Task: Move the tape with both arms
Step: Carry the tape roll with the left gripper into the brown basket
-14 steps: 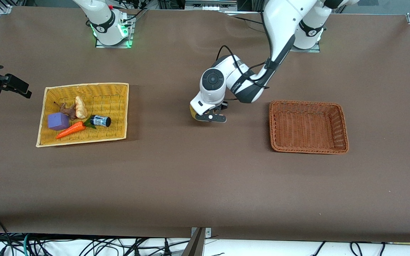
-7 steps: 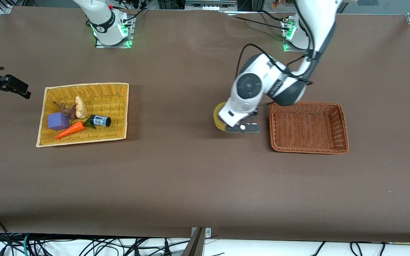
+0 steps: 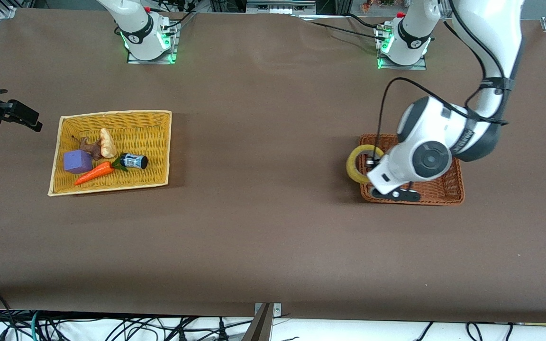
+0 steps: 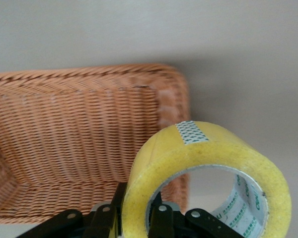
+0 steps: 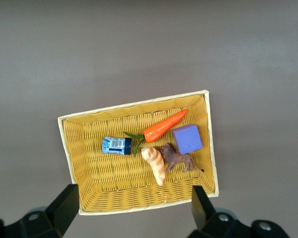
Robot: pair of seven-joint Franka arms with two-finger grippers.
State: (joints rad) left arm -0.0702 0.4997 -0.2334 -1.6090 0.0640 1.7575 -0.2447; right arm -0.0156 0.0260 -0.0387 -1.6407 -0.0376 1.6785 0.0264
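Two arms visible. Left gripper (image 3: pixel 372 176) clamped on tape (image 3: pixel 359 164), hanging over brown basket (image 3: pixel 446 193) rim, frame right. Right gripper (image 5: pixel 131 210) spread wide, waiting above yellow basket (image 5: pixel 89 181), frame left.

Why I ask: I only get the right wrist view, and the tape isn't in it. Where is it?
Observer: The left gripper holds the tape in the air over the rim of the empty brown basket, on the side toward the right arm's end.
Operator: How is it gripped?
Observer: The ring hangs roughly flat, and the gripper is shut on its wall, one finger inside the hole and one outside.
Operator: And where does my arm sit?
Observer: The right gripper waits, open, over the table at its own end, beside the yellow basket rather than above it.
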